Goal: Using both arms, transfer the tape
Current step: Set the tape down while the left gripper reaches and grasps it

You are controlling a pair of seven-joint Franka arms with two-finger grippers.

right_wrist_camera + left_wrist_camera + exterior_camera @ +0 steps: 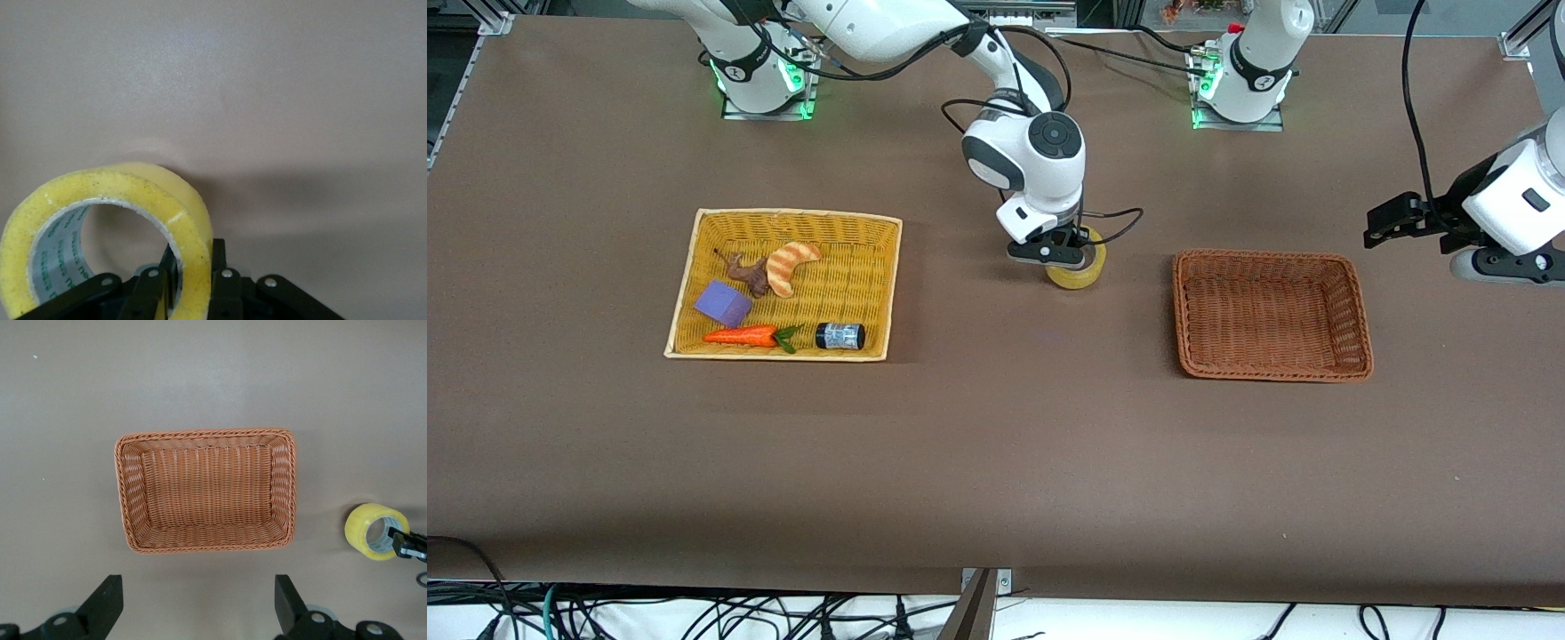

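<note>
The tape [1078, 268] is a yellowish translucent ring, on or just above the brown table between the two baskets. My right gripper [1060, 252] is shut on its wall, one finger inside the hole and one outside, as the right wrist view [193, 280] shows; the roll [100, 207] fills the lower part of that view. My left gripper [1383, 222] is open and empty, held over the table at the left arm's end, beside the brown basket. In the left wrist view its two fingertips [103, 603] stand wide apart, and the tape [373, 530] shows with the right gripper's tip on it.
A brown wicker basket [1352, 307] is empty; it also shows in the left wrist view [130, 487]. A yellow basket [871, 267] toward the right arm's end holds a croissant [791, 264], a purple block [724, 303], a carrot [740, 335] and a black-capped cylinder [840, 336].
</note>
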